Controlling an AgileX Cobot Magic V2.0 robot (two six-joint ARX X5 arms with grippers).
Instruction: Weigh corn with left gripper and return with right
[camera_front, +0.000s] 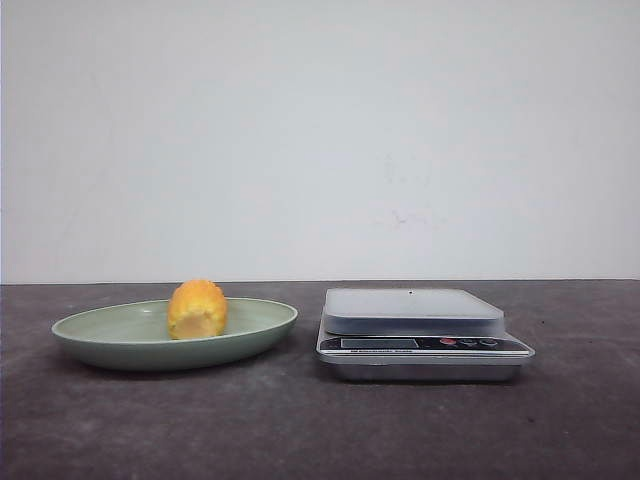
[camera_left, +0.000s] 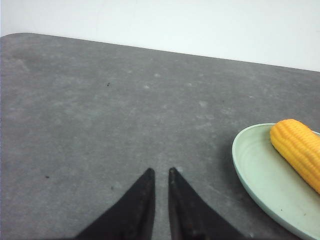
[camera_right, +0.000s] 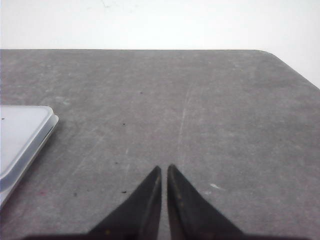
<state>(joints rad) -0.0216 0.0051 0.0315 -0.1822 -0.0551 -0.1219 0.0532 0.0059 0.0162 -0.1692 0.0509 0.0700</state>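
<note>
- 1 piece of corn (camera_front: 197, 309) lies in 1 pale green plate (camera_front: 100, 345) on the left of a dark grey table (camera_front: 300, 430), its paler cut end toward the front camera.
- 1 digital kitchen scale (camera_front: 422, 335) stands just beside the plate on its right, apart from it by a narrow strip of tabletop; its platform carries nothing.
- The front view shows open tabletop before both items and to the right of the scale, with a plain white wall behind the table's far edge; neither arm appears in it.
- The left gripper (camera_left: 160, 172) hovers over bare table with its 2 pointed fingers nearly together, only a thin slit between the tips, gripping nothing. The plate rim and the corn sit at the edge of its wrist view, apart from the fingers; the table's rounded far corner shows beyond.
- The right gripper (camera_right: 164, 167) hangs over bare, scratched tabletop, its 2 fingers likewise drawn almost tip to tip and carrying nothing. The corner of the scale's platform sits off to one side, well apart from the fingers, and another rounded table corner lies ahead.
</note>
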